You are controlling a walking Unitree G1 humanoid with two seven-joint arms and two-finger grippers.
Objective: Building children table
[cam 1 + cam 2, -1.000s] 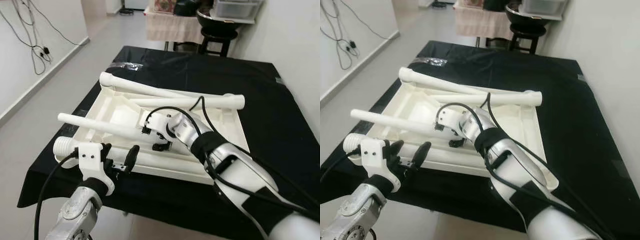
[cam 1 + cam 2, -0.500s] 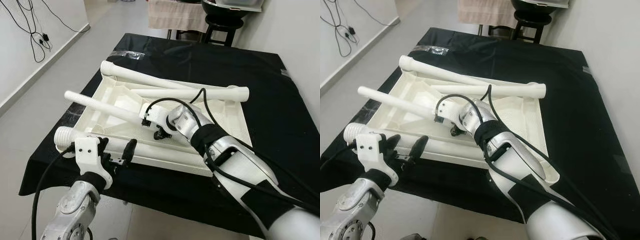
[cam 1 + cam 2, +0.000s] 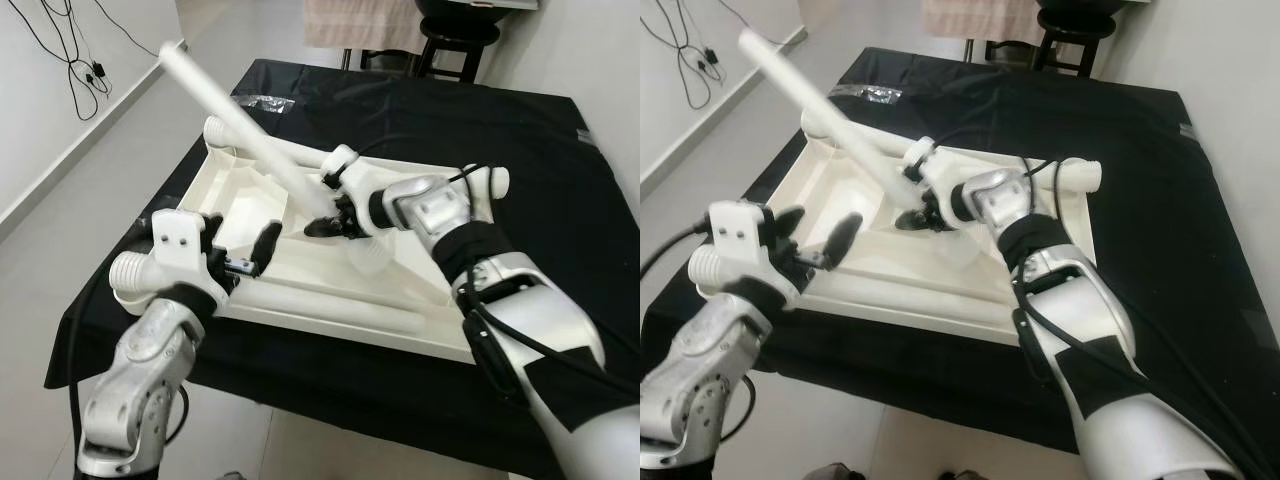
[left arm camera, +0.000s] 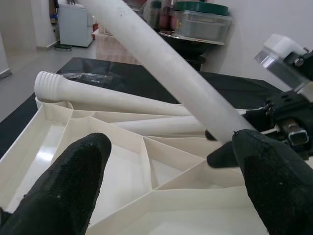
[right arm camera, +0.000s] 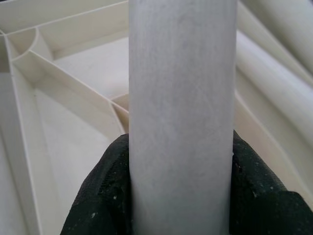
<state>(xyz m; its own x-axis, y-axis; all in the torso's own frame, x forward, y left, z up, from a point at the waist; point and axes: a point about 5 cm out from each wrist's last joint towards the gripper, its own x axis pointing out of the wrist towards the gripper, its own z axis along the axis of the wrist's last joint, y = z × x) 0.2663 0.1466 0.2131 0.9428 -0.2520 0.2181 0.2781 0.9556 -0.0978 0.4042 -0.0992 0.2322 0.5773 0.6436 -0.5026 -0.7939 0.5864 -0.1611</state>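
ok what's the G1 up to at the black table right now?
It is putting together a children's table. The white tabletop lies underside up on the black table. The right gripper is shut on one white leg, holding it near its lower end and tilted up over the tabletop's ribs. The left gripper hovers open at the near left corner, holding nothing. Other legs lie loose on the tabletop, one with a threaded end by the left gripper.
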